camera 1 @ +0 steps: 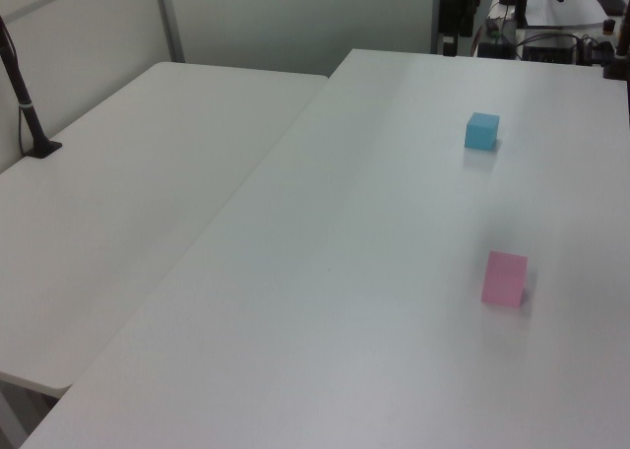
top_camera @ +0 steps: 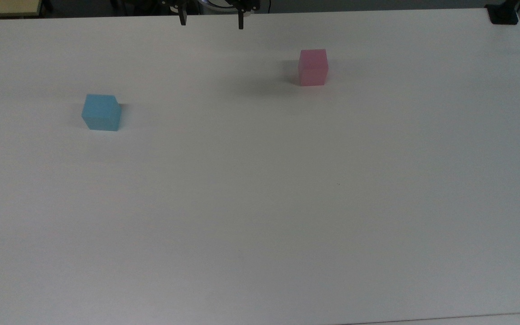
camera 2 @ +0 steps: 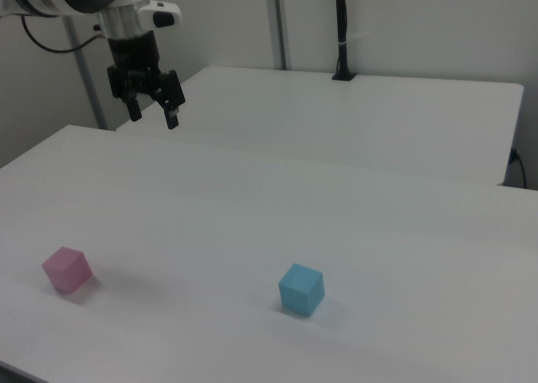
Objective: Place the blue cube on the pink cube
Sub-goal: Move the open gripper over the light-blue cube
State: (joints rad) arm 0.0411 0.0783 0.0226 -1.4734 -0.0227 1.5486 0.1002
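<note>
Blue cube [top_camera: 101, 112] and pink cube [top_camera: 313, 67] well apart on white table [top_camera: 260, 203], nothing stacked. Fingers [camera 2: 172, 117] spread wide, empty, high above table, ready for descent.

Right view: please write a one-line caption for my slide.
Open gripper hangs above the white table, apart from the pink cube and blue cube.

No readable markings

No text, label, brand, number or sign can be read anywhere. The blue cube [top_camera: 101, 112] and the pink cube [top_camera: 313, 67] have plain faces, and the white table [top_camera: 260, 216] is unmarked.
</note>
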